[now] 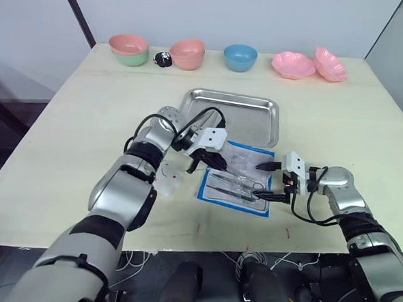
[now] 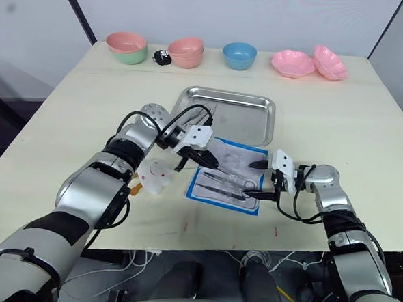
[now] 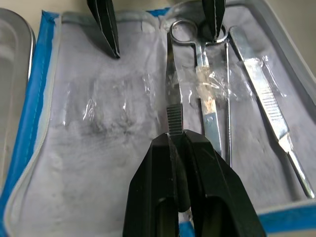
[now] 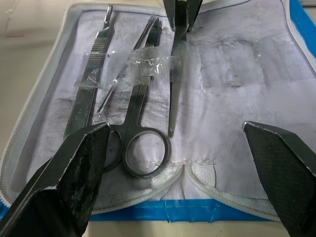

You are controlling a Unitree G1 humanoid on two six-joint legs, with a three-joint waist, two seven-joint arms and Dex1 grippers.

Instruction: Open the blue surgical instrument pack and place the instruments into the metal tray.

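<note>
The blue surgical instrument pack point(image 1: 246, 154) lies opened flat on the table, white lining up, just in front of the metal tray point(image 1: 245, 116). Inside it are slender silver instruments: tweezers point(image 3: 171, 98), ring-handled scissors point(image 3: 205, 103) under a clear tape strip, and a flat handled tool point(image 3: 269, 113). My left gripper point(image 3: 176, 140) is shut on the tweezers' end over the pack. At the pack's right edge my right gripper point(image 1: 268, 181) stands open, its fingers point(image 4: 79, 168) wide apart on either side of the scissors' rings. The tray holds a small silver instrument near its left end.
Along the table's far edge stand a pink bowl stacked on a green one point(image 1: 129, 49), a small black object point(image 1: 162, 59), a pink bowl point(image 1: 187, 53), a blue bowl point(image 1: 240, 57) and two pink scalloped dishes point(image 1: 294, 64). A small white object point(image 1: 169, 180) lies left of the pack.
</note>
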